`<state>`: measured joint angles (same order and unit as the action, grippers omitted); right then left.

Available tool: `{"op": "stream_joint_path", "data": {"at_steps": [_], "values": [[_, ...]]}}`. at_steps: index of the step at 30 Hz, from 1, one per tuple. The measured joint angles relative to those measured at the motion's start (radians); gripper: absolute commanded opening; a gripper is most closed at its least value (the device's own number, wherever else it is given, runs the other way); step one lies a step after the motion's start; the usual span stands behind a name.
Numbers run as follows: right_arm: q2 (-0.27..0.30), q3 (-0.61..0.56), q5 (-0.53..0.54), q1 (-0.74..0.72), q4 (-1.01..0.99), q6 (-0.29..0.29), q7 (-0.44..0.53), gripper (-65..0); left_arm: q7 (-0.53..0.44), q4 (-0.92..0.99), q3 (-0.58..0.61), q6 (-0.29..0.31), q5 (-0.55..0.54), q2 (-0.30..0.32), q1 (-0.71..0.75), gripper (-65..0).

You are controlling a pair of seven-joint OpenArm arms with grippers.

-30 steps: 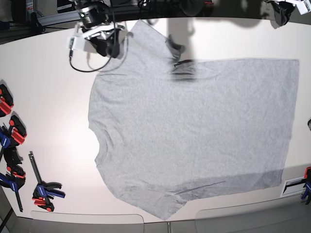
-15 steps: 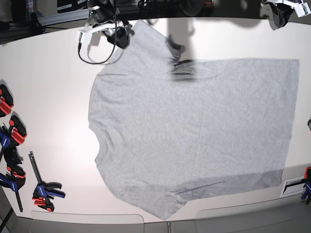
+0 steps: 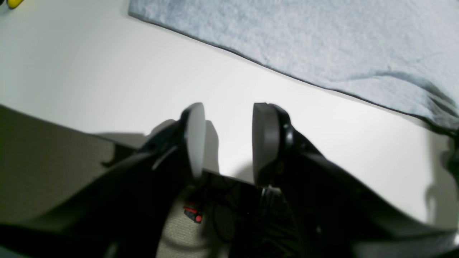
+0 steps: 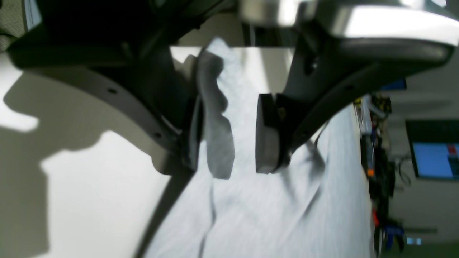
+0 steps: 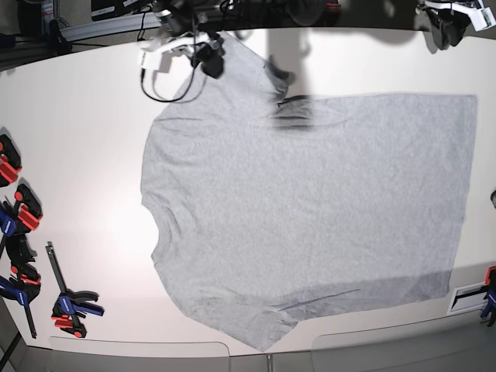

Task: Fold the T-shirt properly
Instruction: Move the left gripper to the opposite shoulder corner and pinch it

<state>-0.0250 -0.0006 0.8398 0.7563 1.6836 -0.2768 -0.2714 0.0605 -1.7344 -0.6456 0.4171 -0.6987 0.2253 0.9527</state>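
Note:
The light grey T-shirt lies spread flat on the white table, plain side up, one sleeve pointing to the far edge. My right gripper hangs over that far sleeve; in the right wrist view its jaws stand apart with the T-shirt showing through the gap. A darker grey strip sits against one pad, and I cannot tell if it is cloth. My left gripper is at the far right corner, off the shirt. It is open and empty over bare table, the T-shirt's hem beyond it.
Red, blue and black clamps lie along the table's left edge, one more near the front. A black cable loops from my right gripper, above the table. A white tag sits at the right front corner.
My right arm has moved to the right along the far edge, from beside the shoulder to above the far sleeve. The T-shirt lies as before.

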Motion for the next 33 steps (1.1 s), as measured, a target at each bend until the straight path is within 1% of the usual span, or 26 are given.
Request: {"op": "stream_joint_path", "data": {"at_steps": [1, 2, 3, 5, 6, 8, 10, 12, 13, 16, 17, 20, 23, 25, 26, 28, 31, 33], "values": [[0.0, -0.012, -0.001, 0.0, 0.0, 0.0, -0.003, -43.9, 0.0, 0.0, 0.0, -0.001, 0.0, 0.0, 0.0, -44.5], [0.0, -0.021, -0.002, 0.0, 0.0, 0.004, -0.008, -46.7, 0.0, 0.0, 0.0, 0.0, 0.0, 0.0, -0.004, -44.5], [0.0, -0.029, -0.006, 0.0, -0.001, 0.008, -0.011, -50.6, 0.0, 0.0, -0.003, 0.0, 0.0, -0.001, -0.013, -44.5], [0.0, -0.035, -0.027, 0.002, -0.003, 0.008, -0.019, -60.9, 0.008, -0.008, -0.015, 0.002, 0.0, -0.001, -0.027, -44.5], [0.0, -0.036, -0.039, 0.003, -0.003, 0.011, -0.019, -65.0, 0.01, -0.019, -0.029, 0.002, 0.0, -0.001, -0.031, -44.5], [0.0, -0.036, -0.075, 0.003, -0.003, 0.011, -0.018, -65.0, 0.007, -0.046, -0.072, 0.003, 0.002, -0.001, -0.039, -44.5], [0.0, -0.037, -0.085, 0.002, -0.003, 0.011, -0.018, -65.0, 0.0, -0.063, -0.113, 0.002, 0.0, 0.009, -0.056, -44.5], [0.0, -0.037, -0.089, 0.003, -0.003, 0.011, -0.014, -65.0, 0.013, -0.065, -0.128, 0.004, 0.0, 0.045, -0.078, -44.5], [0.0, -0.037, -0.089, 0.002, -0.003, 0.011, -0.014, -65.0, 0.041, -0.065, -0.134, 0.004, 0.004, 0.068, -0.092, -44.5], [0.0, -0.037, -0.091, 0.0, -0.003, 0.011, -0.015, -65.0, 0.163, -0.065, -0.136, -0.006, -0.002, 0.127, -0.153, -44.5], [0.0, -0.037, -0.092, -0.001, -0.003, 0.011, -0.015, -65.0, 0.196, -0.06, -0.134, -0.024, -0.021, 0.14, -0.18, -44.5], [0.001, -0.037, -0.096, -0.002, -0.003, 0.011, -0.015, -65.0, 0.232, -0.008, -0.135, -0.103, -0.046, 0.182, -0.263, -44.5], [0.003, -0.037, -0.11, -0.003, -0.003, 0.011, -0.014, -65.0, 0.232, 0.098, -0.135, -0.111, -0.045, 0.214, -0.338, -44.5], [0.003, -0.037, -0.111, -0.004, -0.003, 0.011, -0.014, -65.0, 0.233, 0.2, -0.134, -0.107, -0.067, 0.233, -0.385, -44.5], [0.002, -0.037, -0.109, -0.003, -0.003, 0.011, -0.014, -65.0, 0.233, 0.259, -0.134, -0.103, -0.089, 0.245, -0.408, -44.5], [-0.003, -0.037, -0.11, -0.003, -0.003, 0.011, -0.014, -65.0, 0.236, 0.383, -0.135, -0.119, -0.139, 0.269, -0.454, -44.5], [-0.008, -0.037, -0.111, -0.003, -0.003, 0.011, -0.014, -65.0, 0.29, 0.572, -0.138, -0.122, -0.249, 0.31, -0.53, -44.5], [-0.008, -0.037, -0.111, -0.003, -0.003, 0.011, -0.014, -65.0, 0.33, 0.684, -0.139, -0.068, -0.315, 0.329, -0.58, -44.5]]}}
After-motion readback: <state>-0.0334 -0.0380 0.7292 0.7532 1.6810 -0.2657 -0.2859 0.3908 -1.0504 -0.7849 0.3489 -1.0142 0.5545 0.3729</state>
